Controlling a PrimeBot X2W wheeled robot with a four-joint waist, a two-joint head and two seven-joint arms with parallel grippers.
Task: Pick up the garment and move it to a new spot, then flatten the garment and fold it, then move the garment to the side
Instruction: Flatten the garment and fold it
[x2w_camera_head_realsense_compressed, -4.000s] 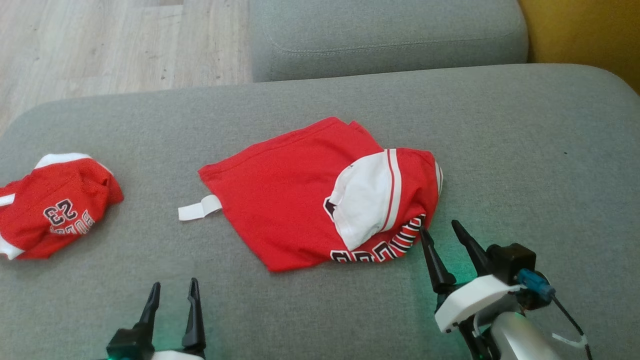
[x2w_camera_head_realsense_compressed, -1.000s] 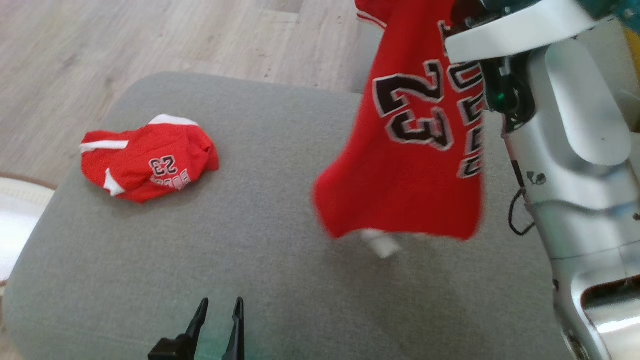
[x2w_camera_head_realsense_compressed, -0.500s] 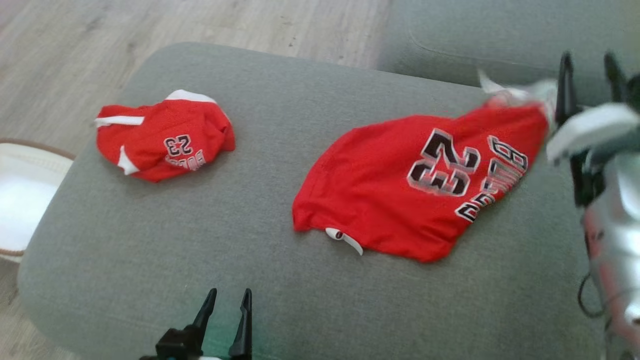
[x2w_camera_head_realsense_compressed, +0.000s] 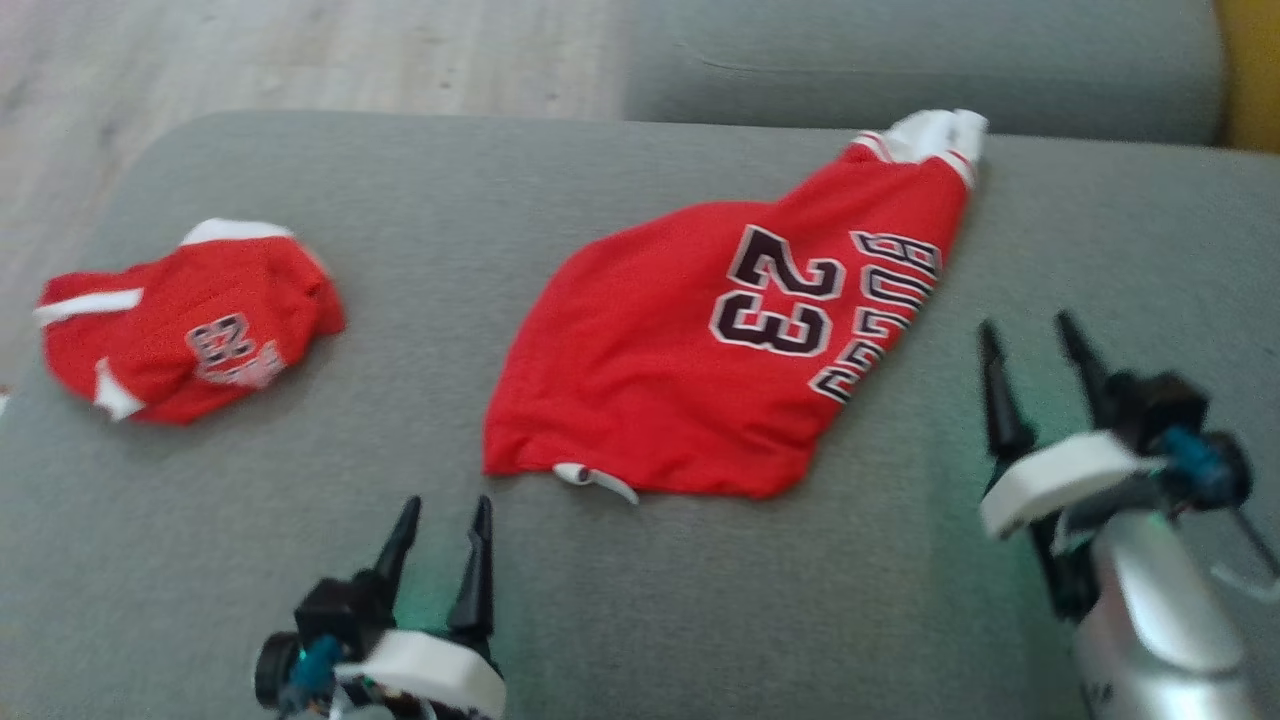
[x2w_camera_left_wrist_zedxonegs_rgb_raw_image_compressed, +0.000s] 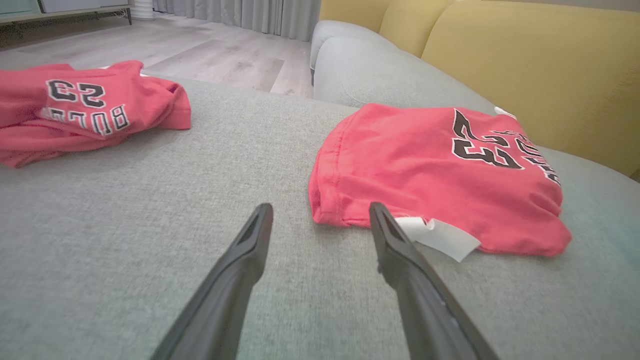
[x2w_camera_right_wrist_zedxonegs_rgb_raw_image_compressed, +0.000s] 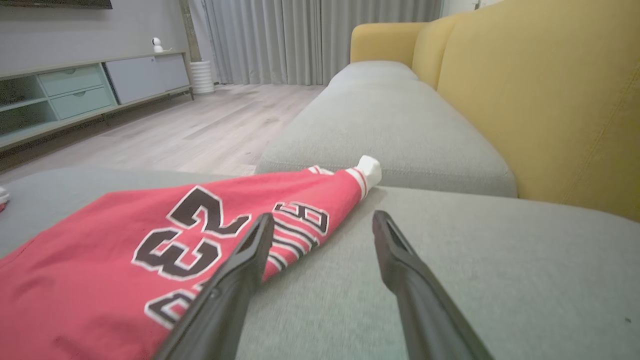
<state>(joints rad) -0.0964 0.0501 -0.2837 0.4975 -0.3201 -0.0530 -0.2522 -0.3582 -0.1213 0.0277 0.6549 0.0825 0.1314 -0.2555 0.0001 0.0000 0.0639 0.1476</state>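
While the jersey (x2w_camera_head_realsense_compressed: 720, 370) lies fairly flat on the cushion (x2w_camera_head_realsense_compressed: 640, 620), "23" side up, the rest sits round it: a 2nd jersey (x2w_camera_head_realsense_compressed: 190, 320), crumpled, well to its left; the L gripper (x2w_camera_head_realsense_compressed: 447, 502) just below its lower-left corner, fingers spread, empty, near the white tag (x2w_camera_head_realsense_compressed: 597, 480) poking from the hem; the R gripper (x2w_camera_head_realsense_compressed: 1025, 322) just right of its lettering, fingers likewise spread & empty, clear of the cloth. Its white-trimmed end points up-right twd the far cushion (x2w_camera_head_realsense_compressed: 900, 60).
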